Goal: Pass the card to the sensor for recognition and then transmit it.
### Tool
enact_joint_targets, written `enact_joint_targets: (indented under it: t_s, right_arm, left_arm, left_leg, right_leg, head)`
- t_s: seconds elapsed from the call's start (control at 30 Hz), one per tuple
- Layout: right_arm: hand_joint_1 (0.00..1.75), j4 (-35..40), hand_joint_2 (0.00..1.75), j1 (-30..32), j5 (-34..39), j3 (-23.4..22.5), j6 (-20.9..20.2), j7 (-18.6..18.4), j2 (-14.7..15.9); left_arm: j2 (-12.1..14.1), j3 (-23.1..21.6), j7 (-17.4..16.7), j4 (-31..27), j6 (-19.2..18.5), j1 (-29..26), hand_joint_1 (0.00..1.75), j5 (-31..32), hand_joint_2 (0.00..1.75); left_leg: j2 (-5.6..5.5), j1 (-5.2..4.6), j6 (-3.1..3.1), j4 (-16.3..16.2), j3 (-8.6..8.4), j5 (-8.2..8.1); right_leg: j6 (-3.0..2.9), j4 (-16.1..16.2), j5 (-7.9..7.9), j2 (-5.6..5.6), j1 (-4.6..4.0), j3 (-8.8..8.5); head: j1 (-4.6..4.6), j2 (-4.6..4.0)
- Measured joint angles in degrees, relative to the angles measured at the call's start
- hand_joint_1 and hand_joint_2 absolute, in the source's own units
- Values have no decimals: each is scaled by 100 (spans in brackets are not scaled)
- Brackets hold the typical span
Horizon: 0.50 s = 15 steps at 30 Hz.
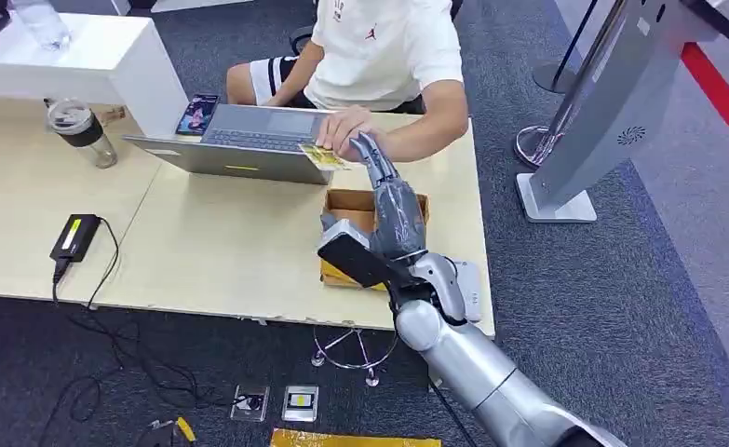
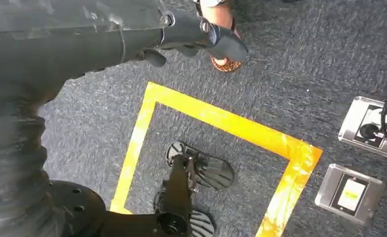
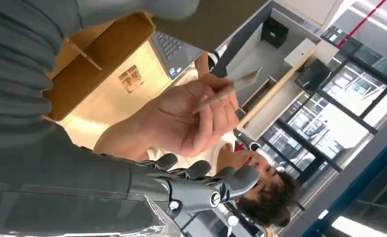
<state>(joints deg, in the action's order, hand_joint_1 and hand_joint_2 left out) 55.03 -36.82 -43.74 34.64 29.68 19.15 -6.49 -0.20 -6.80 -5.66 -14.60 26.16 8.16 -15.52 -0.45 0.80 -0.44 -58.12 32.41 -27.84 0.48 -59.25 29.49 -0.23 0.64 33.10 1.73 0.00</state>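
A person's hand (image 1: 346,130) holds a yellowish card (image 1: 323,156) over the laptop's near edge; the right wrist view shows the card (image 3: 226,89) pinched edge-on in that person's fingers (image 3: 191,118). My right hand (image 1: 393,200) reaches up over the cardboard box (image 1: 351,200), fingers stretched toward the card and spread, holding nothing. Those fingers (image 3: 201,185) lie a short way from the person's palm, apart from the card. My left hand (image 2: 201,37) hangs over the carpet with nothing in it. A tilted grey sensor stand (image 1: 612,121) rises off the table's right side.
A grey laptop (image 1: 249,140) sits before the seated person (image 1: 379,47). A bottle (image 1: 81,130), a power adapter with its cable (image 1: 74,236) and a white shelf (image 1: 81,56) occupy the left. A white device (image 1: 467,289) lies under my forearm. Floor sockets (image 2: 352,192) and yellow tape (image 2: 221,118) mark the carpet.
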Motion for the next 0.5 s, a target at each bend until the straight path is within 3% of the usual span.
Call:
enact_joint_targets:
  t_s: [0.3,0.4,0.5]
  right_arm:
    - [0,-378,175,-112,221,46,146,26,-37]
    - [0,-446,175,-123,210,50,146,15,-37]
    - [0,-494,175,-123,221,55,159,33,-33]
  left_arm:
    - [0,-739,59,-68,-96,4,0,-842,175]
    - [24,-1045,83,-101,149,12,0,-979,175]
    - [39,-1274,105,-111,137,9,0,-1194,175]
  left_leg:
    - [1,0,0,0,1,0]
    - [2,0,0,0,-1,0]
    - [3,0,0,0,-1,0]
  right_leg:
    - [0,0,0,2,0,2]
    - [0,0,0,4,0,1]
    - [0,0,0,4,0,1]
  head:
    - [0,0]
    - [0,0]
    - [0,0]
